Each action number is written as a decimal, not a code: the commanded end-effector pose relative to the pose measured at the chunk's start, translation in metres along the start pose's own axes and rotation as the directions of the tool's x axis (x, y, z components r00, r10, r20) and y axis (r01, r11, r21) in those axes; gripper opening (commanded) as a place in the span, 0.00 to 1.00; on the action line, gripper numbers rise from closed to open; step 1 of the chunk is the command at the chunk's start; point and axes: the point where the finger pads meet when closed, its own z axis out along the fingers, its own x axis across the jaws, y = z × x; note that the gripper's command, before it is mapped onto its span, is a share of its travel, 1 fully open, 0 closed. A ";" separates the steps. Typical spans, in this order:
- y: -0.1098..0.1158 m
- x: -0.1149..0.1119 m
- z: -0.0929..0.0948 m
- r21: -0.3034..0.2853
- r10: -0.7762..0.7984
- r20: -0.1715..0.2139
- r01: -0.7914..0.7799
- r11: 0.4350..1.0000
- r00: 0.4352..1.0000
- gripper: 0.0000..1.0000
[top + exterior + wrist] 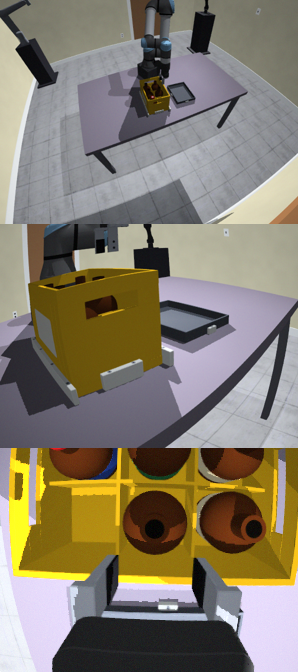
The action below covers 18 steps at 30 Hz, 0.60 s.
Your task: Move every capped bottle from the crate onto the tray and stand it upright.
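A yellow crate point(158, 103) point(107, 341) point(87, 554) stands on the purple table point(200, 75) point(225, 306). It holds several brown bottles. One bottle has a red cap point(152, 97) and stands in a corner cell. The other bottles are open, for example one in the middle cell point(154, 524) and one beside it point(233, 520). One corner cell is empty. The dark tray point(185, 100) point(195, 334) lies empty beside the crate. My gripper point(162, 79) point(106, 245) point(155, 571) is open and empty. It hangs above the crate's rim on the tray's side.
Grey stop blocks point(121, 374) point(167, 355) and a grey rail point(53, 371) lie against the crate's base. The robot's base point(148, 70) stands right behind the crate. Two black pillars point(37, 62) point(202, 32) stand on the floor beyond the table.
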 end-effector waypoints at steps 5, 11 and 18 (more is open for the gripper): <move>0.000 0.000 0.000 0.000 0.000 0.001 0.000 1.000 1.000 1.00; 0.000 0.000 0.000 0.000 0.000 0.001 0.000 1.000 1.000 1.00; -0.007 -0.008 0.000 0.000 -0.038 0.001 0.038 0.999 0.999 1.00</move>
